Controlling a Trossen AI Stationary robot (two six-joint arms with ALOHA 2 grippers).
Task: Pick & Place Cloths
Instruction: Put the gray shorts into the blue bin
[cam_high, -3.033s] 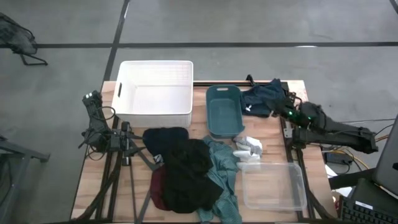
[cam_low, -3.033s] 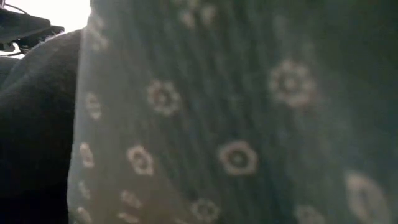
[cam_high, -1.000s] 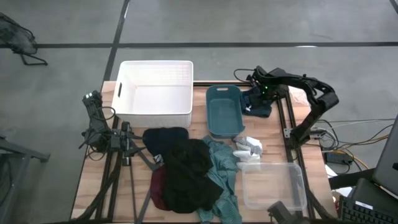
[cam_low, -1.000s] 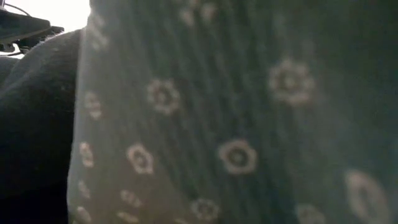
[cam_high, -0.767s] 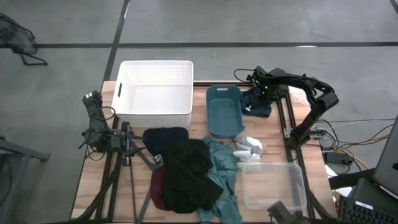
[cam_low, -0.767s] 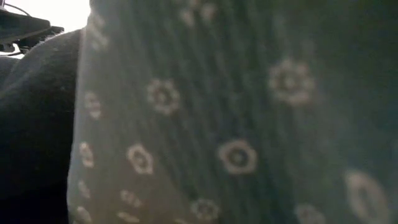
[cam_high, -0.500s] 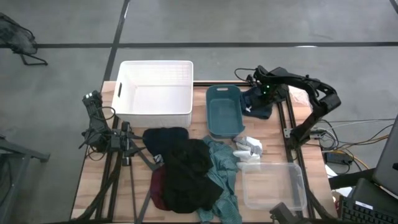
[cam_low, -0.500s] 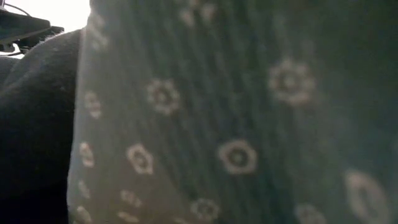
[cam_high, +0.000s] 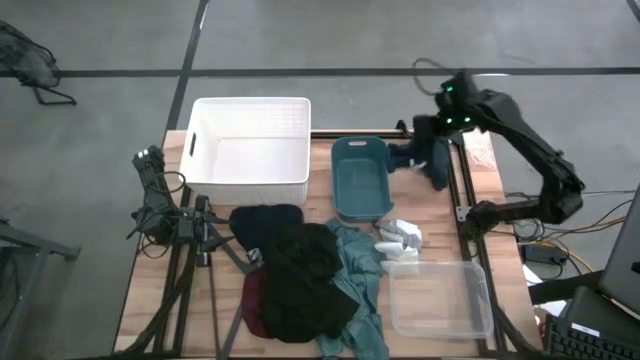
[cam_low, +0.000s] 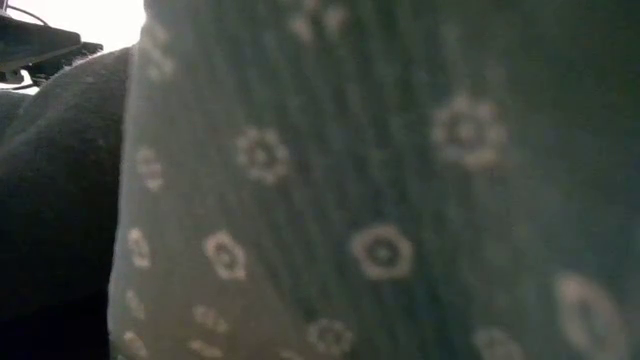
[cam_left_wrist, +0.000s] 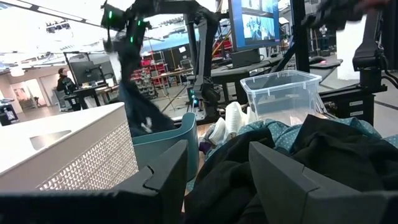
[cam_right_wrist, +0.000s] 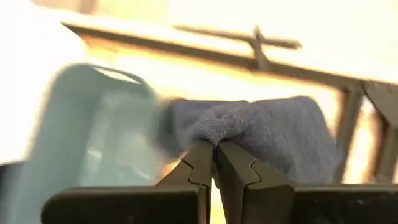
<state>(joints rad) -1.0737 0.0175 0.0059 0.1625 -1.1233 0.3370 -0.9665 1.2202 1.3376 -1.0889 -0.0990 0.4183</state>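
Observation:
My right gripper (cam_high: 438, 128) is raised over the table's far right and is shut on a dark navy cloth (cam_high: 425, 158). The cloth hangs beside the teal bin (cam_high: 360, 178) and also shows in the left wrist view (cam_left_wrist: 135, 93). My left gripper (cam_left_wrist: 217, 171) is open and empty at the table's left side (cam_high: 200, 225). A pile lies at the front middle: a black cloth (cam_high: 305, 275), a teal green cloth (cam_high: 362, 268), a maroon cloth (cam_high: 253, 300) and a dark cloth (cam_high: 265, 220). Small white cloths (cam_high: 400, 235) lie near the teal bin. My right gripper pinches a bunched fold of the navy cloth (cam_right_wrist: 217, 132) between its two shut fingers (cam_right_wrist: 200, 163). The cloth hangs slack below the gripper (cam_left_wrist: 121, 25). Its lower end (cam_left_wrist: 148, 127) is next to the teal bin's wall; whether it touches the table cannot be told.
A white bin (cam_high: 250, 140) stands at the far left. A clear plastic bin (cam_high: 438, 297) stands at the front right. The teal green flowered cloth (cam_low: 380, 200) fills the low view. A person (cam_left_wrist: 63, 78) shows in the room far behind.
My right gripper has gone up from the table's far right with the navy cloth. The cloth has been lifted from a heap on the table and now hangs below the gripper. The arm has straightened upward.

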